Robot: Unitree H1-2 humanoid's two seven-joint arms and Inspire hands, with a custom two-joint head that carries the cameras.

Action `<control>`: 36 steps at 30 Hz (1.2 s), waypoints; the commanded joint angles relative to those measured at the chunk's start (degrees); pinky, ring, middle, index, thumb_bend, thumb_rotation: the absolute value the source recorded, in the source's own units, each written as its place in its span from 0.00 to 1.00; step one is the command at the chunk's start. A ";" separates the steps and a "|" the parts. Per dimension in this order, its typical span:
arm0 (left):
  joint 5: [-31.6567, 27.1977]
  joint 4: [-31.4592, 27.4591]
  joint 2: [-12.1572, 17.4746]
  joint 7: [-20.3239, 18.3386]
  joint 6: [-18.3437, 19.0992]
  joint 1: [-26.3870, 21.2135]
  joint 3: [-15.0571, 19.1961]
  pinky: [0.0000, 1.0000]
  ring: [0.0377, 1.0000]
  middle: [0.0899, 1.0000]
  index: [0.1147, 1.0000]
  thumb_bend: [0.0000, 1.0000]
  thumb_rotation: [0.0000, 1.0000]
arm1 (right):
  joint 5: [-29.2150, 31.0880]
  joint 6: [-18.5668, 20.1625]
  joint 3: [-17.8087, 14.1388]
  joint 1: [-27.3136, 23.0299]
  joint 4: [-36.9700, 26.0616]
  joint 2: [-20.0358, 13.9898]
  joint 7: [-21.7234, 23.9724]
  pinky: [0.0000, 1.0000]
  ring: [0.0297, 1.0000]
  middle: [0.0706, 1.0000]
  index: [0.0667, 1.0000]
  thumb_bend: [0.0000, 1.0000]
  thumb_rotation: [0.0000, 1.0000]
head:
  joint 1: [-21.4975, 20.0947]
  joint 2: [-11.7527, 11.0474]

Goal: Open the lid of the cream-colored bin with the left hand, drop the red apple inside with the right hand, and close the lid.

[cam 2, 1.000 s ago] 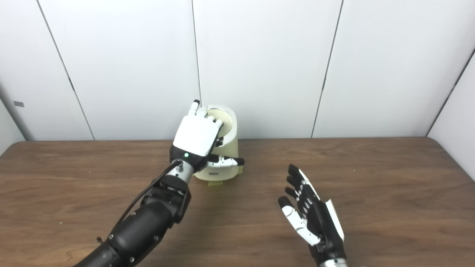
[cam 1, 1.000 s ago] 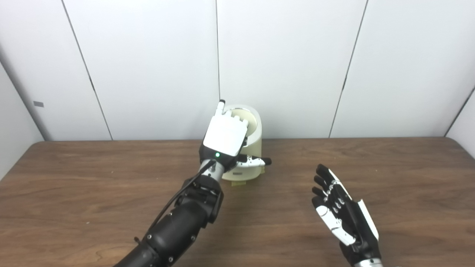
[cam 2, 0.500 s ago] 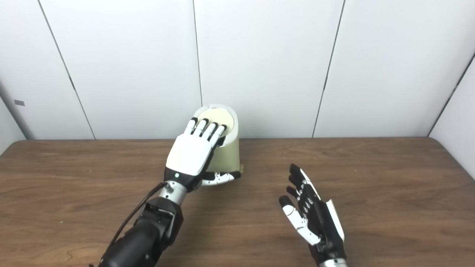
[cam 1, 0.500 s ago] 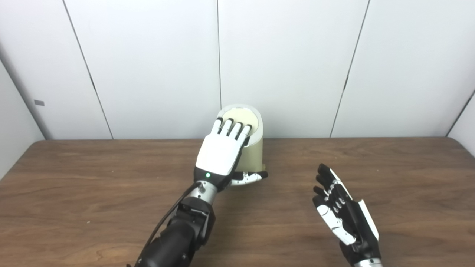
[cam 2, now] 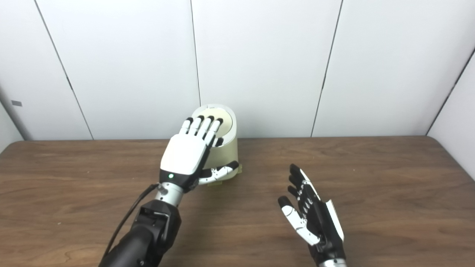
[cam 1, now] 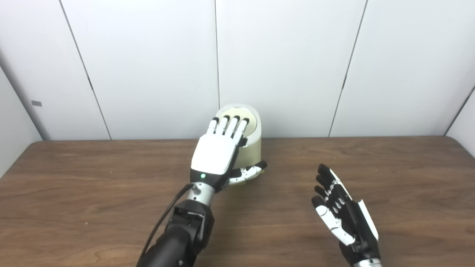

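Nearest the cameras, the right hand (cam 1: 343,218) hovers over the front right part of the counter (cam 1: 408,174), palm turned inward, fingers spread and slightly curled, holding nothing. The right eye view shows more of its black palm side and the thumb (cam 2: 293,217) set apart from the other fingers.

Further in, the left arm (cam 1: 178,237) reaches up from the bottom edge, a black cable running along it. The left hand (cam 1: 217,152) lies flat, white back upward with a green light near the wrist, fingers straight and side by side, grasping nothing. Its fingertips (cam 2: 202,124) rest on or just over the lid (cam 1: 246,118); contact cannot be told. Its thumb (cam 1: 248,171) sticks out to the right, low in front of the bin.

The cream bin (cam 1: 252,148) stands near the back edge of the counter, close to the wall, with its lid down. The left eye view hides much of the bin's front behind the hand; the right eye view shows more of its right side (cam 2: 230,148). The apple shows in neither view.

The counter is dark brown wood grain. Behind it stand white wall panels (cam 1: 285,55) with thin dark seams.
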 commanded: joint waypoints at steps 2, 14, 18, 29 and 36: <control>-4.93 -6.50 -1.17 4.84 -3.52 1.35 3.66 1.00 1.00 1.00 1.00 0.48 1.00 | 1.05 -0.95 -0.49 -1.35 -1.07 0.21 0.12 0.91 0.94 0.95 0.93 0.22 0.51 | 0.17 -0.08; -42.12 -17.11 -0.94 3.40 -22.97 15.51 17.75 0.92 0.97 0.98 0.97 0.32 1.00 | 0.51 -0.07 -1.33 -1.39 -2.09 0.64 -0.81 0.89 0.93 0.94 0.92 0.22 0.61 | 0.39 -0.15; -49.19 -16.77 0.30 0.13 -25.48 18.93 19.79 0.89 0.95 0.96 0.94 0.27 1.00 | -1.08 -2.39 -2.33 -1.82 -1.74 1.37 -2.46 0.80 0.88 0.89 0.87 0.24 0.62 | 0.47 -0.18; -58.46 -14.00 2.75 -5.25 -29.70 26.89 24.24 0.85 0.88 0.89 0.86 0.23 0.82 | -4.83 -2.15 -4.91 -3.73 -1.15 2.72 -7.36 0.64 0.75 0.76 0.73 0.19 0.12 | -0.06 -0.58; -56.55 -9.26 2.05 -5.29 -32.17 28.19 25.29 0.80 0.85 0.85 0.83 0.23 0.57 | -2.85 -1.92 -6.49 -4.53 1.68 3.31 -8.21 0.62 0.70 0.70 0.67 0.25 0.13 | 0.58 -1.31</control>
